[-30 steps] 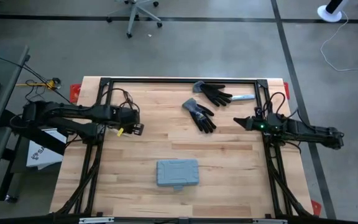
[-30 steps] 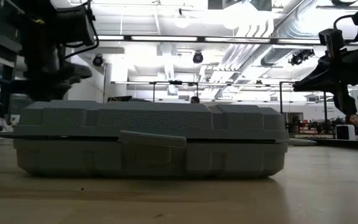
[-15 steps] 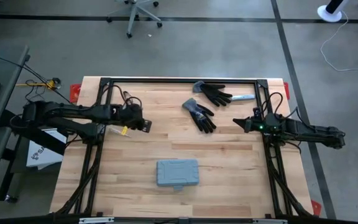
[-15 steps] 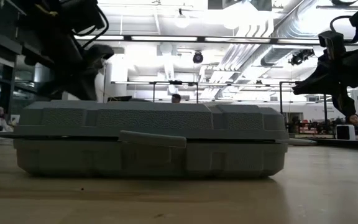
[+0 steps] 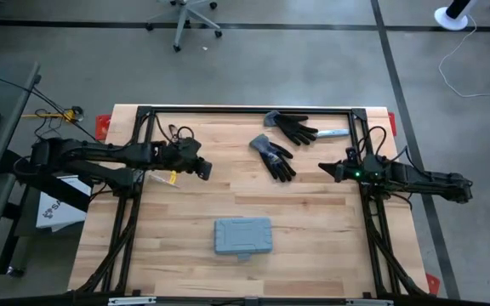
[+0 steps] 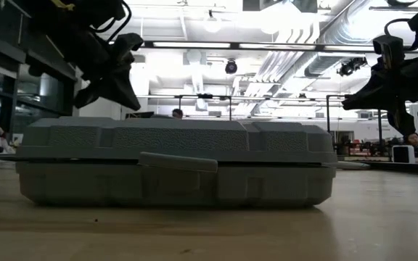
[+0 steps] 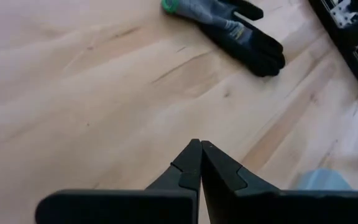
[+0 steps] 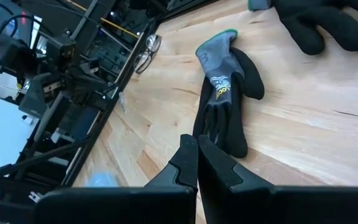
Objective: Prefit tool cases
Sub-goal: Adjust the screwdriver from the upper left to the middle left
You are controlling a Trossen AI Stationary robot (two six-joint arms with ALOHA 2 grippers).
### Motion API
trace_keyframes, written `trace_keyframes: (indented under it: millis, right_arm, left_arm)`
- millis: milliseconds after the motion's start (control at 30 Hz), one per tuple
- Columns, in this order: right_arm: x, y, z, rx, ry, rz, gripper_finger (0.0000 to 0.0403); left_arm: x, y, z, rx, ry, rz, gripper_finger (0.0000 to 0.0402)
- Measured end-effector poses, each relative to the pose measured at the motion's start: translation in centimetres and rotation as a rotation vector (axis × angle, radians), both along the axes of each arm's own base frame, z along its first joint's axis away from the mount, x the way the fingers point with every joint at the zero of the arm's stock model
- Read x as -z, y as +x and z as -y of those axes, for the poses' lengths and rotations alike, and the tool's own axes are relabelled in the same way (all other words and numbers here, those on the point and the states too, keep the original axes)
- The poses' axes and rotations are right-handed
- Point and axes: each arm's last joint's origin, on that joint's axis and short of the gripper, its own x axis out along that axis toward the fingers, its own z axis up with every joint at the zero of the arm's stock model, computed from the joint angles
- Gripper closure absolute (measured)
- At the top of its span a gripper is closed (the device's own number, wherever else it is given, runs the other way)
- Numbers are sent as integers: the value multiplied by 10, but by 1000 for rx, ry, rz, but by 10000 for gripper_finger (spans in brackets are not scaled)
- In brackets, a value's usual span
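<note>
Though both my grippers — left (image 5: 204, 171), right (image 5: 323, 167) — are pinched together empty, the grey-blue tool case (image 5: 243, 236) hides the low view's table behind it.

One camera hangs above me, looking straight down on the whole tabletop (image 5: 313, 221) and both my arms. Another sits at tabletop height, close against the tool case (image 6: 176, 163), facing level into the room. Each wrist camera looks forward past my own fingers from close over the wood; both share the grey-and-black glove (image 7: 232, 25) (image 8: 224, 93) with the overhead view.
</note>
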Motion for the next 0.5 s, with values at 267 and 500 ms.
trace_keyframes:
  millis: [267,500]
  right_arm:
    - [0,0,0,0,-6,-2,403]
    - [0,0,0,5,6,3,403]
  left_arm:
    - [-1,1,0,8,11,4,401]
    - [-1,1,1,21,2,11,401]
